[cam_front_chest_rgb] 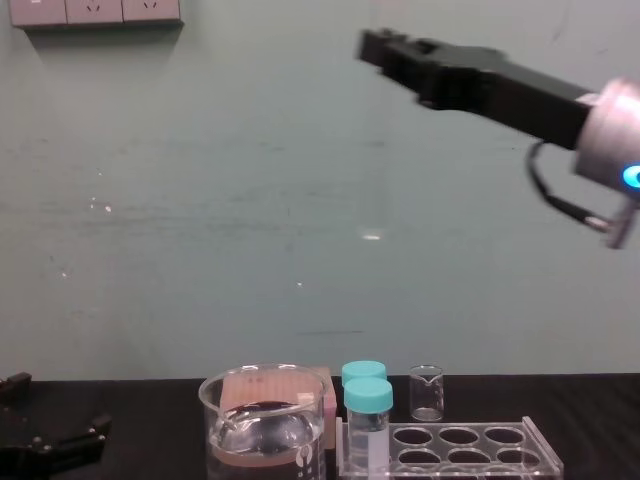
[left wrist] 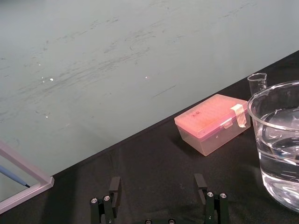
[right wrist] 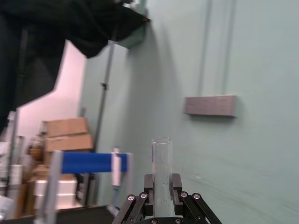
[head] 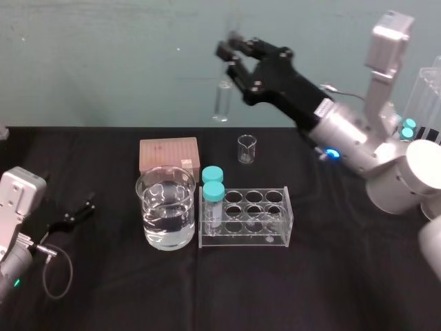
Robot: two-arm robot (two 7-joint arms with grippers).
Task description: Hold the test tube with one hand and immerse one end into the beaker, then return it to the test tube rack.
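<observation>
1. since it's thin clear glass, the test tube (head: 222, 102) will be light, stiff, slick and quick to crack. take it on the straight wall near one end with a modest squeeze, so plenty of length is free for dipping.
2. right now it's high in the air, up beyond the beaker and the rack and touching nothing on the table (head: 331, 276).
3. the right gripper (head: 231, 65) has it. in the right wrist view the fingers (right wrist: 175, 184) are closed snug on the tube's sides, and a good stretch of tube juts past their tips.
4. down below, the large beaker (head: 165, 207) holds clear liquid about halfway up. its wide mouth looks like an easy target.
5. the clear test tube rack (head: 246, 217) sits just beside the beaker. two teal-capped vials (head: 213, 185) stand in its end nearest the beaker, and the other holes look free.
6. farther back are a pink tip box (head: 169, 155) and a tiny beaker (head: 247, 148).
7. the left gripper (head: 81, 207) rests low on the table with its jaws spread wide, holding nothing.
</observation>
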